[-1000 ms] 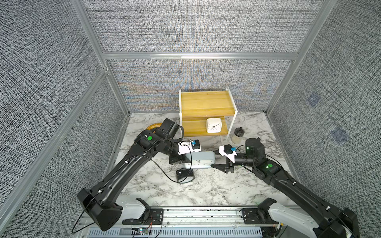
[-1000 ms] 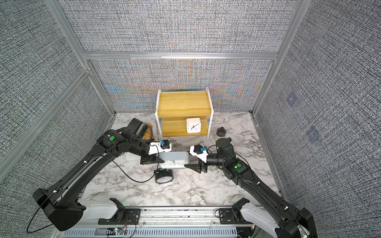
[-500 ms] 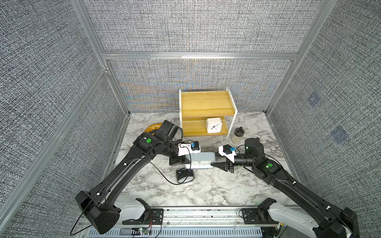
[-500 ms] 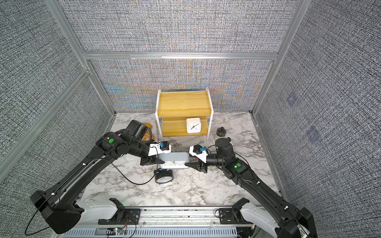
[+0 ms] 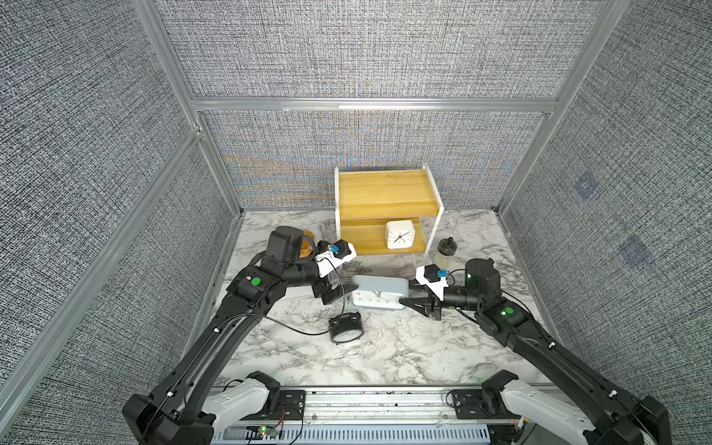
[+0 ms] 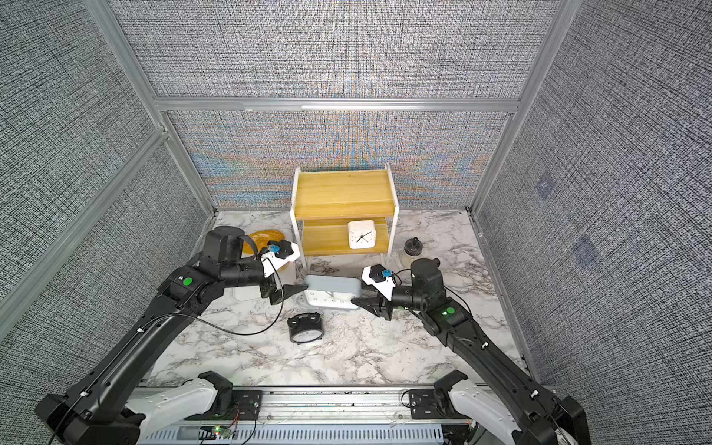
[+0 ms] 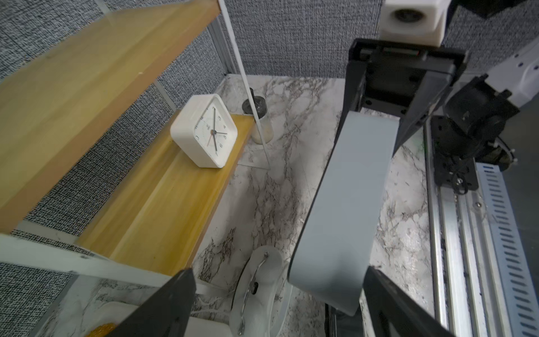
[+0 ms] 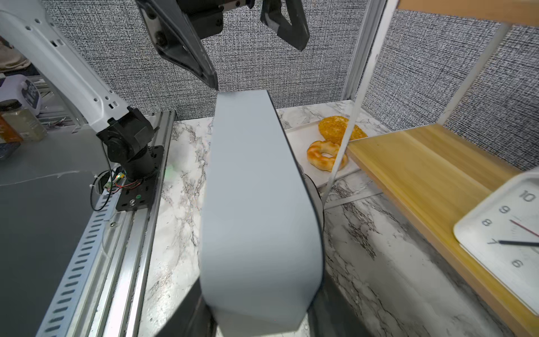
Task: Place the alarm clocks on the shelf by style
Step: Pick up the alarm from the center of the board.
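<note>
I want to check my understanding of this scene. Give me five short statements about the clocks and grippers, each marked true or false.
1. The square clock stands on the lower board of the shelf. True.
2. The shelf's top board holds a clock. False: it is bare.
3. The right gripper holds the grey clock by one end. True.
4. The black clock is on the shelf. False: it is on the table, nearer the robot than the grey clock.
5. The left gripper is shut on the grey clock. False: its jaws stand open at the clock's other end.
</note>
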### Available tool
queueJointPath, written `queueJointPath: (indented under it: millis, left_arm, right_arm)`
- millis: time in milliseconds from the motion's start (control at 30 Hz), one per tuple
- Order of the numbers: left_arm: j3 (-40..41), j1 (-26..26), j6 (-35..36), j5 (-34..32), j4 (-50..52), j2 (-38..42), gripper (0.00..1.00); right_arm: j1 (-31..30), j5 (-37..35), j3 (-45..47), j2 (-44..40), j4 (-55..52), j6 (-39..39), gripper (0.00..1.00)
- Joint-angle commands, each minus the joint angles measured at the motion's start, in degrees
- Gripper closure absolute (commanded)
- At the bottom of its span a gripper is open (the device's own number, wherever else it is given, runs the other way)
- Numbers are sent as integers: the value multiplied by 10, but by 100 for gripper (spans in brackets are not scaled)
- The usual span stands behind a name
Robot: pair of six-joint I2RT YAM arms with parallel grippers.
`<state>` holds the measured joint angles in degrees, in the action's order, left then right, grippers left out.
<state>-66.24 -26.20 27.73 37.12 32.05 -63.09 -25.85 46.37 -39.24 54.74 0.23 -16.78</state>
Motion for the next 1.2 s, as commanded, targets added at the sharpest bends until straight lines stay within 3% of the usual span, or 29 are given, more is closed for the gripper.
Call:
queueJointPath:
  millis: [0,200,500,733,967,1167]
  left_arm:
    - [27,31,-109,74,-135,4,5]
    - [86,76,-171,164,-253,15,5]
    - [118,79,-123,254,-281,12,6]
    - [127,79,-81,306,-267,4,7]
    - [108,77,-11,366,-193,-10,8]
    - [86,76,12,374,-156,-33,11]
  right_arm:
    - [22,17,-10,-2,38,13,71]
    - [82,97,-40,13,33,14,71]
    - [91,185,-124,50,-51,-35,72]
    - [91,213,-153,63,-92,-59,72]
    - [90,208,-155,69,-83,-52,72]
    - [83,208,-159,69,-67,-42,72]
